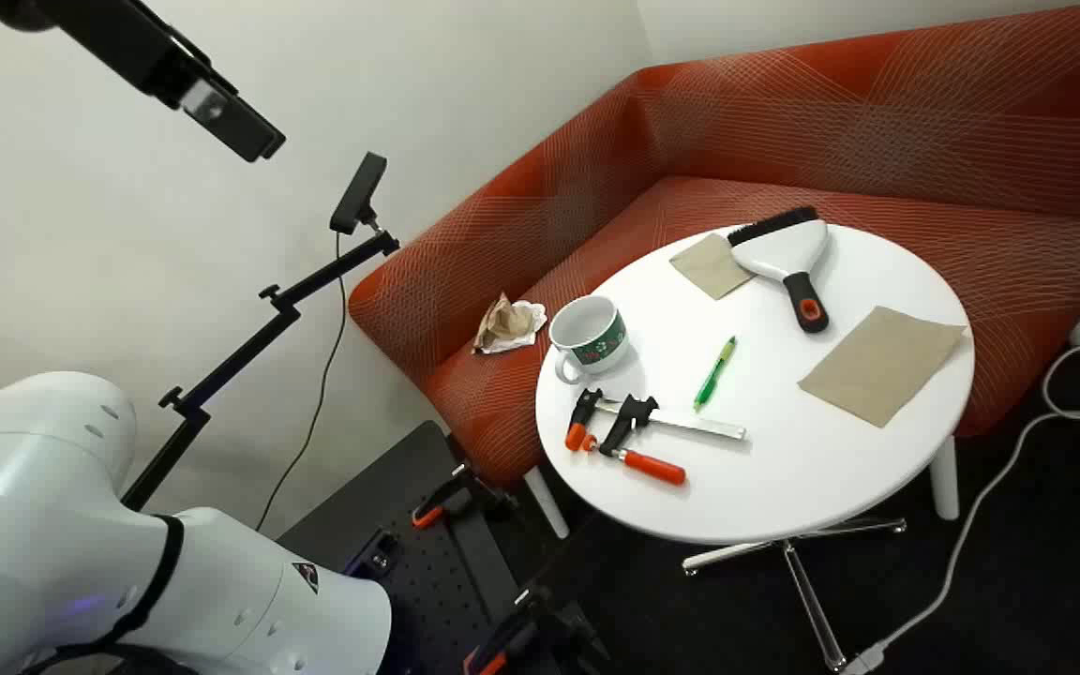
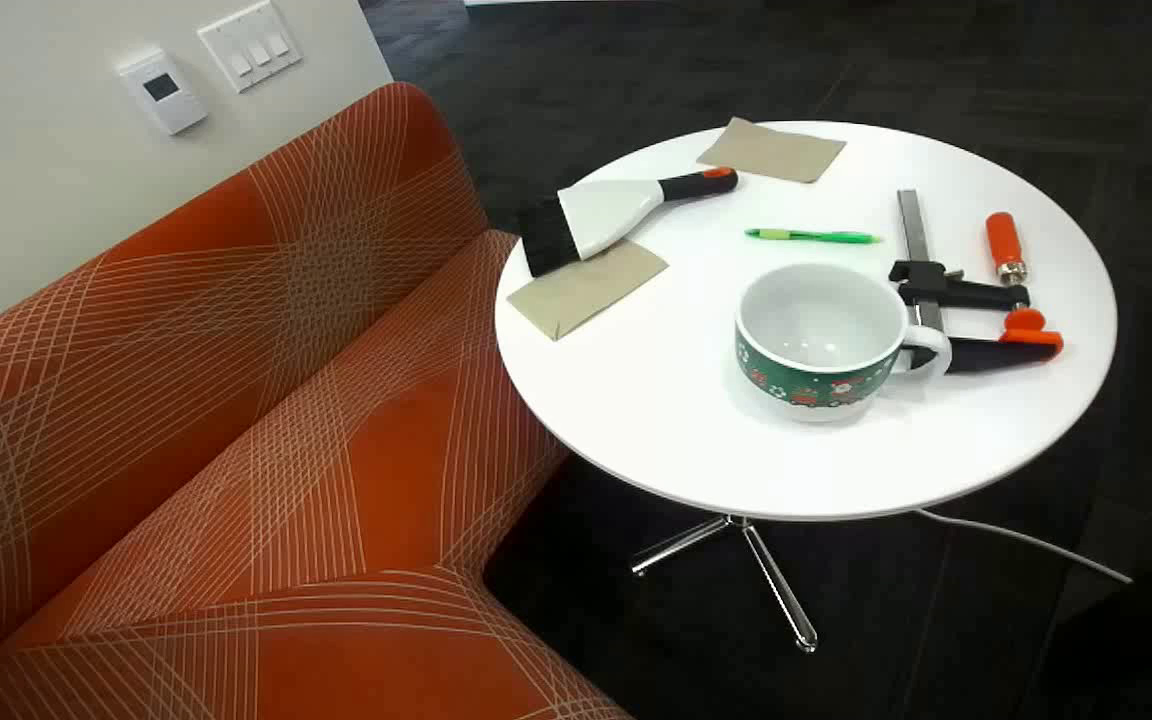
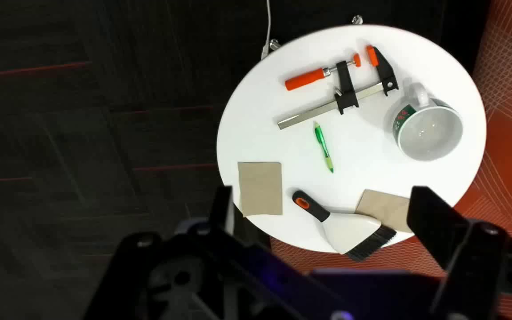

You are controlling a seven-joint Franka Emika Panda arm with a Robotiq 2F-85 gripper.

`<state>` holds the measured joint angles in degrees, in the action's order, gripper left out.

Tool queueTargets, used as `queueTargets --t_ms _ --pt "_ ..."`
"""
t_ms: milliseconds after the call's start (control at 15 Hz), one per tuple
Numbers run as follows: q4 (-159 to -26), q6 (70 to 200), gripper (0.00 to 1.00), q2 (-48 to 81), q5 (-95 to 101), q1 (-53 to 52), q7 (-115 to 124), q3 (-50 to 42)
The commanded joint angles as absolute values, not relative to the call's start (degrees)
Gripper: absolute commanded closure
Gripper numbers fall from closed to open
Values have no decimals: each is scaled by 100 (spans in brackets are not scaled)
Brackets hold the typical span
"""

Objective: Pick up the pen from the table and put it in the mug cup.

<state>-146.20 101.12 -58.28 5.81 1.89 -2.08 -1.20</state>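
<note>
The green pen [image 1: 714, 373] lies flat on the round white table [image 1: 784, 497], between the mug cup and the larger brown napkin. It also shows in an exterior view [image 2: 814, 237] and in the wrist view [image 3: 322, 143]. The mug cup [image 1: 587, 333] stands upright with a green patterned band and a handle; its inside looks empty in an exterior view [image 2: 821, 325] and in the wrist view [image 3: 430, 133]. My gripper [image 3: 322, 193] is open with nothing between its fingers, high above the table. In an exterior view the gripper [image 1: 238, 131] is at the upper left, far from the pen.
An orange-handled clamp [image 1: 652, 467] lies beside the mug and pen. A white brush [image 1: 784, 253] rests partly on a small brown napkin [image 1: 711, 267]. A larger brown napkin [image 1: 882, 366] lies near the table edge. A red sofa [image 1: 540, 216] wraps behind the table.
</note>
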Motion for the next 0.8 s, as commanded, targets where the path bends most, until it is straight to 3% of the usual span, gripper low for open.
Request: queueTargets --t_ms 0,733 --pt "-14610 10102 0 -5822 594 165 -191 -132" --pt "-14621 10192 0 -5738 583 133 -227 -146"
